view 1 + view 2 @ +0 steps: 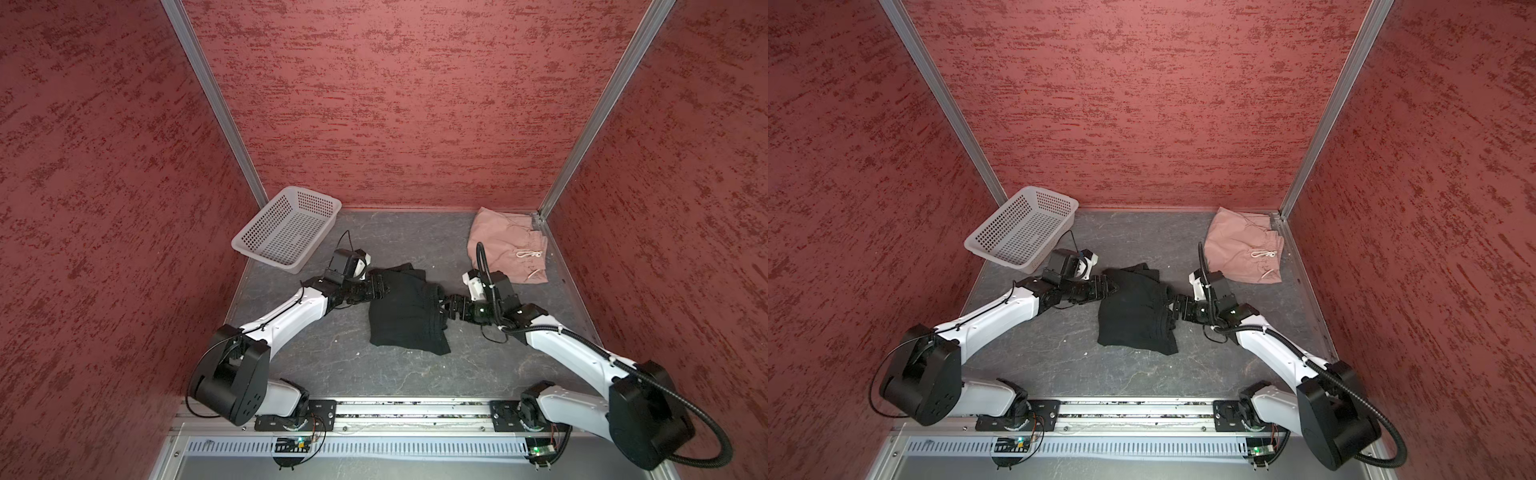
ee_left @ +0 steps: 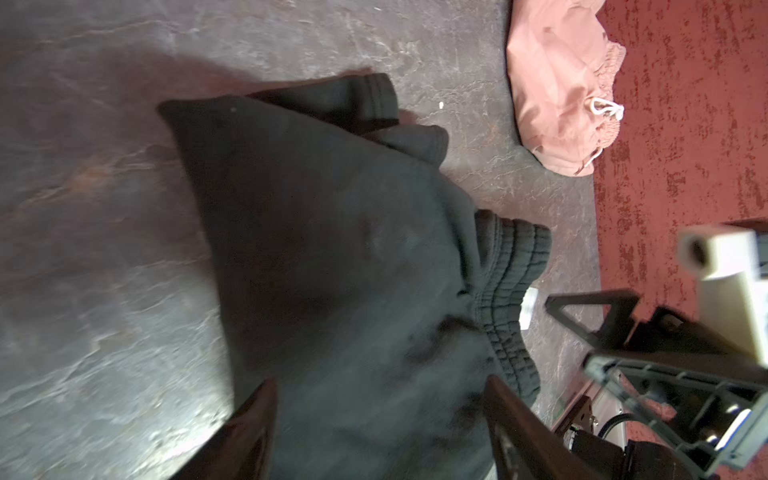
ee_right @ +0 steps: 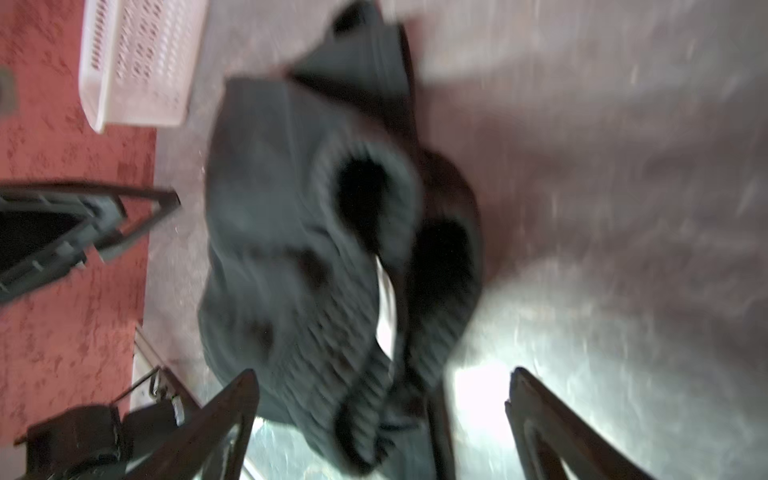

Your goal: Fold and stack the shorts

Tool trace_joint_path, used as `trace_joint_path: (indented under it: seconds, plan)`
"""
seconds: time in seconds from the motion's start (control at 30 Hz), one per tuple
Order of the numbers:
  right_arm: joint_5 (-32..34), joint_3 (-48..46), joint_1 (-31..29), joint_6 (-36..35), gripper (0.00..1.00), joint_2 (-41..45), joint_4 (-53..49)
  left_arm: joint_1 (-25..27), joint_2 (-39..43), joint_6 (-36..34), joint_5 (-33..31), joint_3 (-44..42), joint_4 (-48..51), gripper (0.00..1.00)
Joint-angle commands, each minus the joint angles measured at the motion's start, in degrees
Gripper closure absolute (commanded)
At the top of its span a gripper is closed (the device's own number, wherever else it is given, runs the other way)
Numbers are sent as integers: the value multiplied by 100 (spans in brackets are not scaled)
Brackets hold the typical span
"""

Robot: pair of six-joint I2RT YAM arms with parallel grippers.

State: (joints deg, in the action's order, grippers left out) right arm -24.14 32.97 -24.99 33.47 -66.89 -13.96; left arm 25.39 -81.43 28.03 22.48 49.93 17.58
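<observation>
The black shorts (image 1: pixel 403 316) (image 1: pixel 1136 316) lie crumpled in the middle of the grey table, their ribbed waistband (image 2: pixel 511 282) bunched on the right side. My left gripper (image 1: pixel 384 286) (image 2: pixel 380 382) is at their upper left edge, jaws apart, with the black cloth below the fingers. My right gripper (image 1: pixel 446 307) (image 3: pixel 382 374) is open at the waistband side, and the band lies below its empty, spread fingers. The dusty-pink shorts (image 1: pixel 503 245) (image 1: pixel 1241 245) (image 2: pixel 557 83), with a pale drawstring, lie folded in the far right corner, away from both grippers.
A white perforated basket (image 1: pixel 259 216) (image 1: pixel 994 216) (image 3: pixel 137 62) stands at the far left, just behind my left wrist. Red textured walls close the table on three sides. The arm bases and a metal rail run along the near edge.
</observation>
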Motion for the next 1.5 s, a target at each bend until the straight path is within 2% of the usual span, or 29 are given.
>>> trace_joint_path:
  seconds: [0.0, 0.13, 0.17, 0.2, 0.23, 0.27, 0.3, 0.47, 0.63, 0.8, 1.0, 1.1, 1.17, 1.23, 1.33, 1.37, 1.4, 1.43, 1.47]
  plan:
    - [-558, -118, 14, 230, 1, -39, 467, 185, -365, -179, -33, 207, 5, 29]
    - [-448, -177, 19, 105, 1, -494, 570, 92, -585, -131, -305, 20, 101, 31]
    - [-449, -193, 20, 55, 1, -568, 631, 52, -576, -123, -344, -102, 40, 37]
    - [-456, -211, 30, 35, 1, -646, 711, 22, -565, -103, -382, -209, -33, 48]
    - [-501, -206, 32, 16, 1, -791, 859, -13, -561, -68, -386, -321, -127, 65]
    - [-590, -196, 32, 17, 1, -979, 1015, -24, -571, -52, -385, -407, -203, 77]
    - [-684, -160, 36, 6, 1, -1162, 1108, -20, -595, -46, -386, -448, -243, 82]
    - [-858, -87, 39, -50, 1, -1814, 1499, 36, -779, -108, -379, -497, -378, 85]
    - [-1481, -134, 34, 361, 2, -2354, 2463, 80, -1075, -110, -290, -551, -531, 94]
    - [-1764, -209, 30, 585, 3, -2778, 2928, 128, -1306, -42, -168, -660, -796, 100]
    - [-1866, -188, -247, 886, 10, -3224, 3425, 282, -1575, 54, -69, -671, -992, 100]
    - [-1858, -176, -382, 1123, 23, -3454, 3821, 300, -1588, 85, -42, -678, -1003, 100]
    - [-1813, -170, -388, 1226, 42, -3510, 3984, 294, -1540, 89, -51, -673, -981, 100]
    - [-1699, -90, -379, 1227, 67, -3450, 3927, 285, -1453, 66, -74, -637, -897, 100]
    - [-1584, 87, -378, 1177, 96, -3275, 3725, 274, -1280, -23, -159, -493, -618, 100]
    - [-1546, 144, -373, 1171, 100, -3211, 3657, 259, -1219, -61, -209, -434, -497, 100]
    - [-1496, 206, -366, 1156, 100, -3124, 3576, 225, -1133, -113, -262, -349, -341, 98]
    - [-1478, 271, -357, 1136, 100, -3031, 3498, 176, -1028, -165, -328, -255, -159, 92]
    - [-1435, 313, -335, 1135, 100, -2934, 3415, 117, -920, -211, -376, -160, 15, 82]
